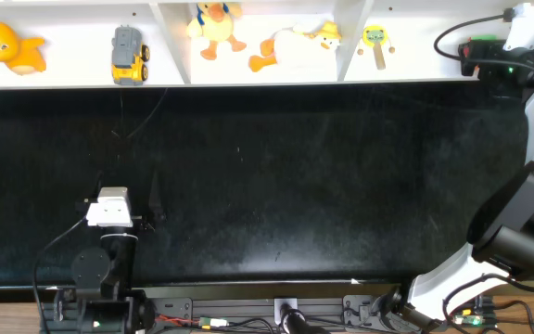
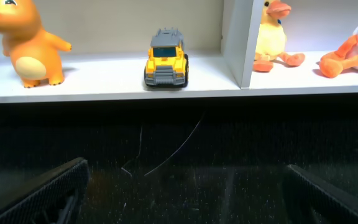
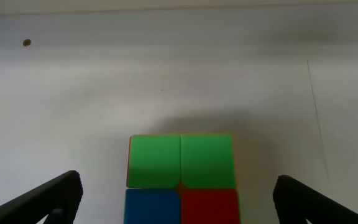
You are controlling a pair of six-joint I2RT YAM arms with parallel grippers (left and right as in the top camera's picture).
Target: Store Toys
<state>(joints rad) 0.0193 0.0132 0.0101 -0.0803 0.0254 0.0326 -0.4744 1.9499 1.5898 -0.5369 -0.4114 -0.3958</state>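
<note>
At 12 o'clock past the black surface [image 1: 295,186], a white shelf [image 1: 63,80] holds a toy truck [image 1: 129,54]. Both pincers are wide open, holding nothing: left pincer [image 2: 185,167] at 8 o'clock, right pincer [image 3: 176,179] at 1 o'clock, its fingers either side of a colourful cube [image 3: 181,160].

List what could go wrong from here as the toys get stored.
The cube sits between the open fingers of the right gripper, apart from both; a skewed retreat could drag it along the shelf. The yellow truck stands near the shelf's front edge, facing the left gripper; a nudge might roll it off.
</note>
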